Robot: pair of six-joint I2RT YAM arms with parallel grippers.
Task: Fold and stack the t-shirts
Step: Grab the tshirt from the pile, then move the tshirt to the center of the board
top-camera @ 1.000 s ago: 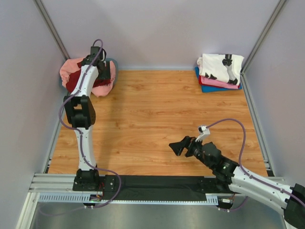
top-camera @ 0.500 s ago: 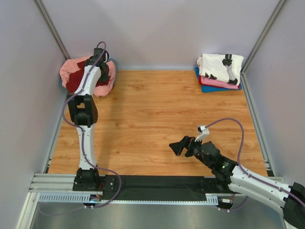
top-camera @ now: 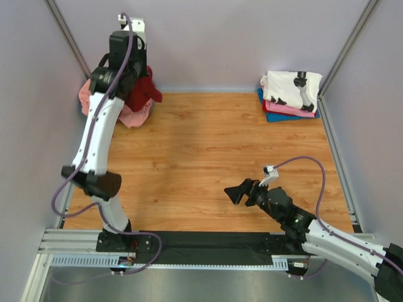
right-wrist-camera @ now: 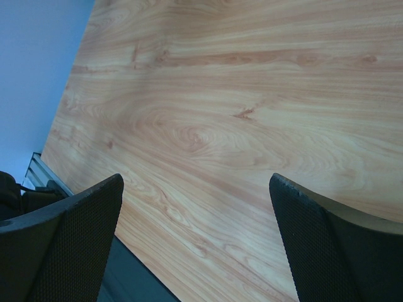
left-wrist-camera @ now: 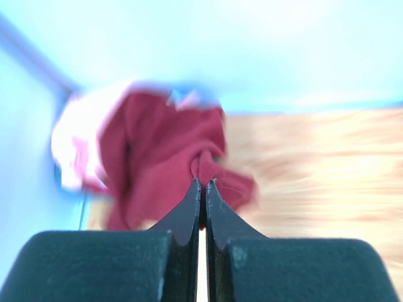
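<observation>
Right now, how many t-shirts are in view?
6: white shirt, pink shirt, red shirt, blue shirt stacked far right; dark red shirt in the left gripper; salmon shirt under it. More may be hidden.

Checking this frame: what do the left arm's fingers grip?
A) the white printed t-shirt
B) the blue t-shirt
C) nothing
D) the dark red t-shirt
D: in the left wrist view the left gripper has its fingers pinched shut on a fold of the dark red t-shirt.
</observation>
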